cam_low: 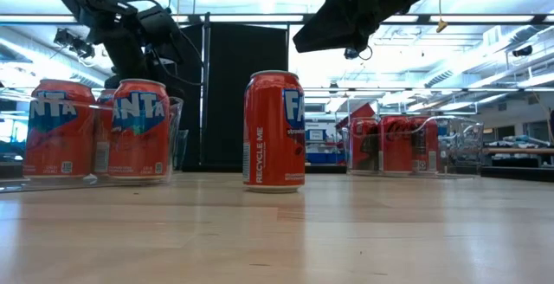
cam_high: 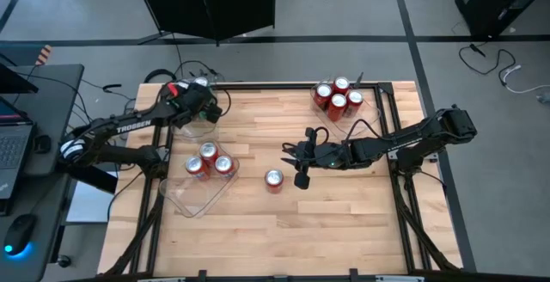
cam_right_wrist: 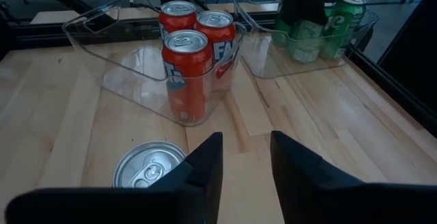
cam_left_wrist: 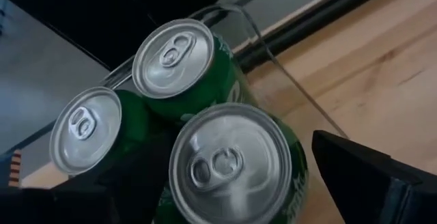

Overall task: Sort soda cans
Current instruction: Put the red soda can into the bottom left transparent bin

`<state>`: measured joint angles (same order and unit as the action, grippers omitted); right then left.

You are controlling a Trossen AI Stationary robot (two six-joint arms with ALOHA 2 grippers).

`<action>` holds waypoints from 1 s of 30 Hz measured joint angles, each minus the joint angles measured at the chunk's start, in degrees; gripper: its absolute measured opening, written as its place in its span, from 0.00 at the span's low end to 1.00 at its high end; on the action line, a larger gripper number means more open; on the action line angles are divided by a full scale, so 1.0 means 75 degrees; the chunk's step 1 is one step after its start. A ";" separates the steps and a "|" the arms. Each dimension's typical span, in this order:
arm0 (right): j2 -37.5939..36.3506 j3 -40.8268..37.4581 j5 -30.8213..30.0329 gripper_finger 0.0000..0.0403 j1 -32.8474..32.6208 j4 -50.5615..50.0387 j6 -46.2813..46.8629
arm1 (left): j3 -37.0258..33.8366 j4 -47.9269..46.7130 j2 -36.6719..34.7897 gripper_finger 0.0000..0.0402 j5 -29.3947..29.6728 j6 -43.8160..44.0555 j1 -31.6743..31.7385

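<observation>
A lone red soda can (cam_high: pixel 274 179) stands upright on the wood, also the middle can in the low view (cam_low: pixel 274 128). My right gripper (cam_high: pixel 301 163) is open and hovers just to the can's right, well above it (cam_low: pixel 346 16); the can's silver top (cam_right_wrist: pixel 149 166) shows beside its fingers. Three red cans (cam_high: pixel 210 162) stand in a clear tray (cam_high: pixel 193 198). Several more red cans (cam_high: pixel 339 97) fill a far-right tray. My left gripper (cam_high: pixel 199 108) is open over the far-left tray, its fingers on either side of the nearest of three green cans (cam_left_wrist: pixel 232 162), which stand upright.
Three clear plastic trays sit on the wooden table: green cans far left (cam_right_wrist: pixel 321 53), red cans near left, red cans far right (cam_high: pixel 369 110). Bare wood lies in the middle and toward the near edge. Cables and a black frame (cam_high: pixel 391 101) run along the table's edges.
</observation>
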<state>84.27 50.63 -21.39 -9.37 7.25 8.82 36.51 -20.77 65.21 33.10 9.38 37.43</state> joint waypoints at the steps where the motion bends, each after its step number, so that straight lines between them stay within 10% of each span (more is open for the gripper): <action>1: 0.0000 0.0000 0.0000 0.28 0.0000 -0.0001 0.0000 | 0.0056 -0.0158 0.0000 0.89 -0.0007 -0.0012 0.0000; 14: 0.0000 0.0000 0.0368 0.41 -0.0043 0.0060 0.0058 | 0.0998 -0.0812 -0.0034 0.85 -0.0302 -0.0486 -0.0048; 30: 0.1508 0.0003 0.0638 0.83 -0.0473 0.1721 0.0082 | 0.0161 0.0665 -0.1893 0.09 -0.2004 -0.1561 -0.1657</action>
<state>95.58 50.65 -16.60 -12.91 20.16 9.43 37.72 -15.78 51.01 18.07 -2.33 25.00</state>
